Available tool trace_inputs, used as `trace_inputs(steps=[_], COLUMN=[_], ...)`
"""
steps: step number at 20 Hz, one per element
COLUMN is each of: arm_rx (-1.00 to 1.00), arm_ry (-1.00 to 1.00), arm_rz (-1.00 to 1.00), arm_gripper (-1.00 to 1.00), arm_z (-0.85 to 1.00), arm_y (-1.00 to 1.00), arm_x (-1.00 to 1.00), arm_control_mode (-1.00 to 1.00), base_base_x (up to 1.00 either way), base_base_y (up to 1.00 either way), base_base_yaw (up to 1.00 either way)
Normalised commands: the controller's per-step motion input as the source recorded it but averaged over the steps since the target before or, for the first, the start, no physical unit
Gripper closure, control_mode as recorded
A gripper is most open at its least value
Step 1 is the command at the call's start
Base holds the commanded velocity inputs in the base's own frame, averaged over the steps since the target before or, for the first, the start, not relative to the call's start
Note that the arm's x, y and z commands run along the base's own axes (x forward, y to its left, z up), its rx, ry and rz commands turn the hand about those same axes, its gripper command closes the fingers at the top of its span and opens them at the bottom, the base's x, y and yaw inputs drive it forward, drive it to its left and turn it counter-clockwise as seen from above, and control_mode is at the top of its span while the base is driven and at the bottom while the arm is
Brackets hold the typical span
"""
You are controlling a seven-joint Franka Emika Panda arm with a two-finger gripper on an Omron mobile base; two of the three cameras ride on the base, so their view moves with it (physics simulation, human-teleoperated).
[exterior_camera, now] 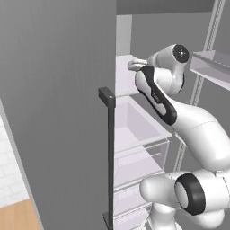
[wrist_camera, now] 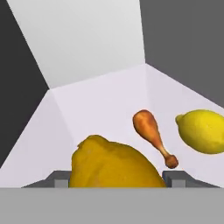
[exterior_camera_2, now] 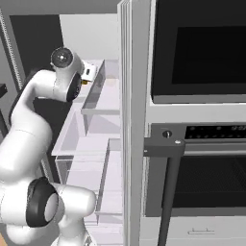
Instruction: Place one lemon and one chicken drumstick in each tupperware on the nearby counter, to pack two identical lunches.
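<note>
My gripper (wrist_camera: 117,179) is inside the fridge, on a pale upper shelf (wrist_camera: 100,105). Its two dark fingertips (wrist_camera: 61,179) press against both sides of a yellow-orange lemon (wrist_camera: 113,164), so it is shut on that lemon. A brown chicken drumstick (wrist_camera: 151,133) lies on the shelf just beyond, with its bone end towards me. To its right on the same shelf sits a second, brighter lemon (wrist_camera: 203,130). In the right base view the hand (exterior_camera_2: 89,72) reaches over the shelf's edge. The tupperware and the counter are out of view.
The open grey fridge door (exterior_camera: 54,112), with a dark handle (exterior_camera: 109,148), stands close on the arm's left. Clear drawers (exterior_camera: 139,130) sit below the shelf and a door bin (exterior_camera: 211,65) is at the right. A built-in oven (exterior_camera_2: 202,120) flanks the fridge.
</note>
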Motion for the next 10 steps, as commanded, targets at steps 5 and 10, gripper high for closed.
trace_inputs(steps=[5, 10], arm_rx=[-0.01, -0.18], arm_ry=[0.02, 0.4], arm_rz=[0.02, 0.09], arm_gripper=[1.0, 1.0], arm_z=[0.33, -0.29], arm_y=[-0.14, 0.0], arm_x=[-1.0, -1.0], arm_control_mode=[-1.0, -1.0], base_base_x=[0.0, 0.0], base_base_y=[0.0, 0.0], base_base_yaw=[0.0, 0.0])
